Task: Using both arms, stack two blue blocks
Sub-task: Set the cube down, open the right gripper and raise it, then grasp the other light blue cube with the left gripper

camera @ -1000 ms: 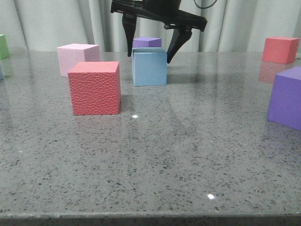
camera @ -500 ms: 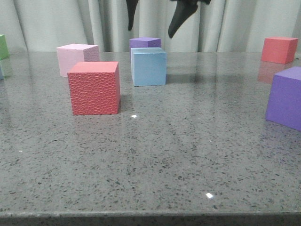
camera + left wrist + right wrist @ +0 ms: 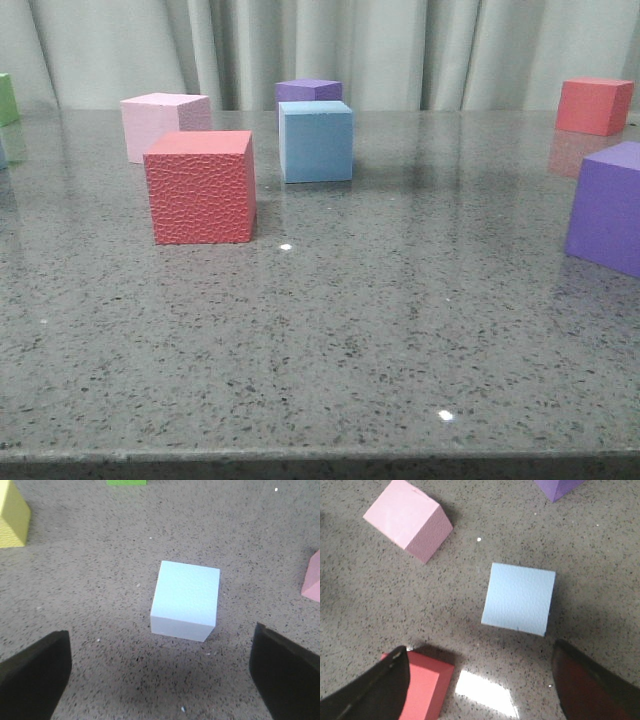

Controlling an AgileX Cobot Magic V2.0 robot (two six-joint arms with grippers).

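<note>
Hanging wide open, your left end effector (image 3: pixel 160 680) and right end effector (image 3: pixel 480 685) hold nothing; each has a pale blue block (image 3: pixel 185 600) (image 3: pixel 519 598) sitting flat on the bench (image 3: pixel 400 320) at its twelve o'clock.

Neither arm shows in the front view. There, the green cube (image 3: pixel 6 98) is cut by the left edge, the near purple cube (image 3: pixel 608 208) by the right edge, and the far purple cube (image 3: pixel 309 91) is partly hidden behind the blue block (image 3: pixel 316 141). The right wrist view crops the red cube (image 3: pixel 422 690).
</note>
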